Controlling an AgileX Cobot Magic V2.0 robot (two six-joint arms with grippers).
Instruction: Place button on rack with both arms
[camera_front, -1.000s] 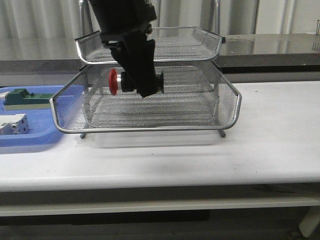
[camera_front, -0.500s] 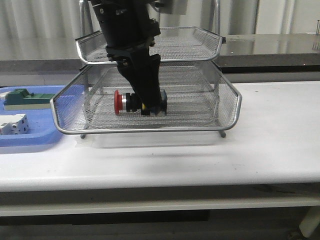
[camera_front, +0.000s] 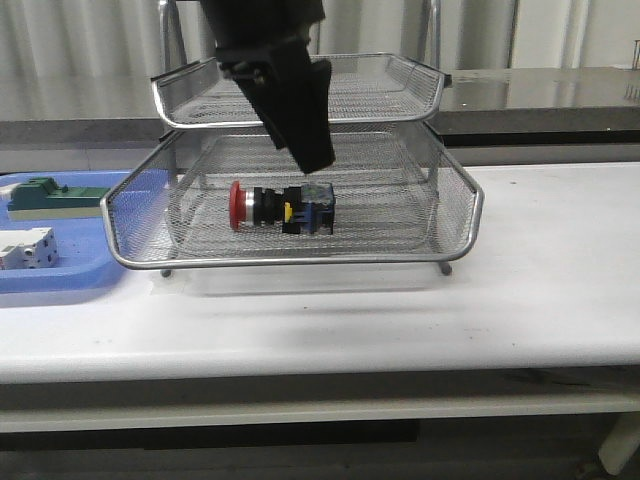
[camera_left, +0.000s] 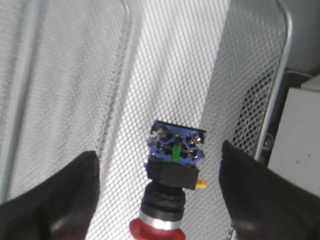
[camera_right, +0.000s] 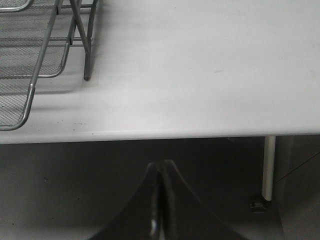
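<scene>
The button (camera_front: 280, 206) is seen in the front view lying on its side on the mesh floor of the lower tier of the rack (camera_front: 460, 200), its red head turned toward the robot's left and its blue-and-yellow rear block toward the right. What the front view cannot give is supplied by the left wrist view: the button (camera_left: 172, 175) is shown lengthwise from above (two metal screw terminals and a small green tab are visible on the blue block), and the left pincer (camera_left: 160, 200) is seen spread wide, one dark finger on each side of the button and neither touching it. In the front view the left pincer (camera_front: 310, 150) is held above the button, slanted down from the upper tier's front rim, its tip clear of the part. The right pincer (camera_right: 159, 200) is shown only in the right wrist view, its fingers pressed together with nothing between them, held out past the edge of the white bench (camera_right: 200, 75), off one corner of the rack (camera_right: 30, 95). A blue tray (camera_front: 60, 275) holding a green block (camera_front: 40, 190) and a white block (camera_front: 25, 248) is seen at the left of the bench (camera_front: 540, 280).
</scene>
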